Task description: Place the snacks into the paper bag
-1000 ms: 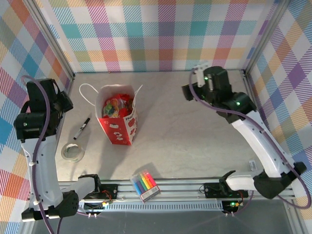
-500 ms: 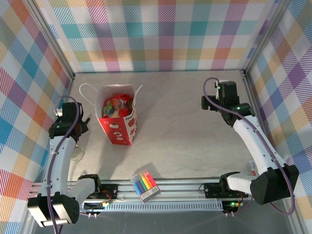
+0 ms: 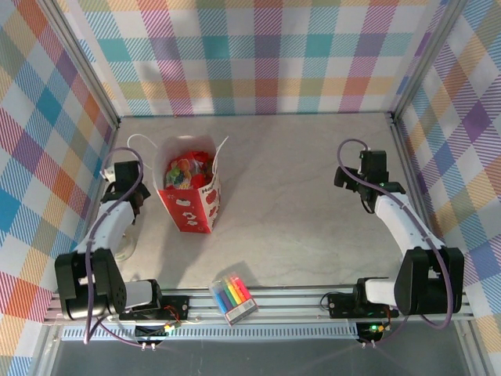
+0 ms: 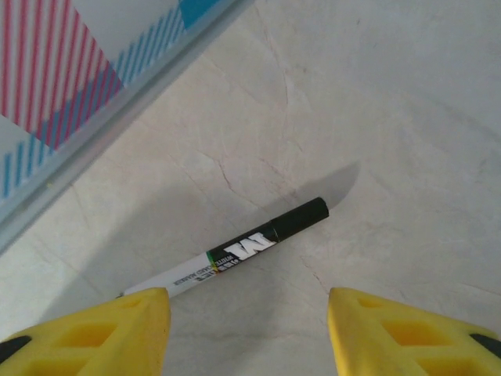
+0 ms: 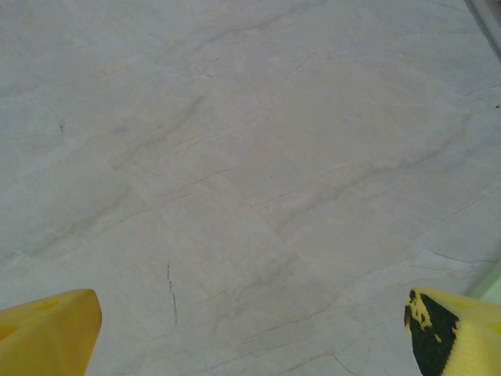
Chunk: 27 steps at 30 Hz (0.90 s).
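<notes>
A booth with pastel plaid walls (image 3: pixel 258 55) encloses a pale, marble-patterned table (image 3: pixel 297 196), seen from above.

Two white and black robot arms rise from a metal rail (image 3: pixel 297 301) along the near edge. The left arm (image 3: pixel 106 235) reaches along the left wall. The right arm (image 3: pixel 399 219) bends out over the bare right side of the table, well apart from everything else.

In the left wrist view, the left gripper (image 4: pixel 249 313) is released. Its two yellow fingers (image 4: pixel 102 329) stand apart with nothing clasped between them, low over the table close to the wall's base.

In the right wrist view, the right gripper (image 5: pixel 250 329) is spread wide, with its yellow fingertips (image 5: pixel 47 329) at the bottom corners and bare table between them. It holds nothing.

A small upright paper bag (image 3: pixel 190 207), white at the top and red with white pictures below, stands on the left half of the table, just right of the left arm. Its mouth is open and thin white string handles (image 3: pixel 137 145) loop outward.

A clear pack of coloured markers (image 3: pixel 232 298) lies at the near edge, partly on the rail, between the arm bases.

A black and white marker pen (image 4: pixel 243 251) lies flat on the table below the left gripper, its white end passing under one finger.

The small glossy snack packets (image 3: pixel 186 171), red, orange and other colours, sit inside the bag. Their number cannot be told.
</notes>
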{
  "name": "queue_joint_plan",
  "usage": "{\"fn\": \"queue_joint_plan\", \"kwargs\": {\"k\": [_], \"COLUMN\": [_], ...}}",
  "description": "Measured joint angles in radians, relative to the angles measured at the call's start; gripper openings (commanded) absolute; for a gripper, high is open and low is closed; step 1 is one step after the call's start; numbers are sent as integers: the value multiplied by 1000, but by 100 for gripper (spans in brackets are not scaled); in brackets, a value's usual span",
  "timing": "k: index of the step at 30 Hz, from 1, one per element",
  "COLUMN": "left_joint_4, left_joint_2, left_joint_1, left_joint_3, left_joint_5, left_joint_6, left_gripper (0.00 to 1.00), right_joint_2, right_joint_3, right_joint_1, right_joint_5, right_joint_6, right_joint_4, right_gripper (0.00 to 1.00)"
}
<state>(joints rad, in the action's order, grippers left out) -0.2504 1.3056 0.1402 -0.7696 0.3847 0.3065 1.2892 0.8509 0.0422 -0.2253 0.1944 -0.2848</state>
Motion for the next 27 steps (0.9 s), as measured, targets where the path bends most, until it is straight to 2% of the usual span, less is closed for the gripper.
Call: {"fn": "queue_joint_plan", "kwargs": {"k": [8,12,21,27], "left_joint_4": [385,540,696,766], "left_joint_2": [61,119,141,141], "left_joint_1": [0,0,-72,-112], "left_joint_3": [197,224,244,273], "left_joint_5": [-83,-149,-216,-265], "left_joint_6": [-86,-125,-249,-267], "left_gripper": [56,56,56,58], "right_joint_2": [54,103,145,192], "right_joint_3": [-108,-140,-263,-293], "right_joint_1": [-41,-43,-43,-44], "right_joint_5": [34,47,80,98], "right_joint_6": [-23,-50,-95,-104], "right_joint_4": [196,287,577,712], "right_gripper": [99,99,99,99]}}
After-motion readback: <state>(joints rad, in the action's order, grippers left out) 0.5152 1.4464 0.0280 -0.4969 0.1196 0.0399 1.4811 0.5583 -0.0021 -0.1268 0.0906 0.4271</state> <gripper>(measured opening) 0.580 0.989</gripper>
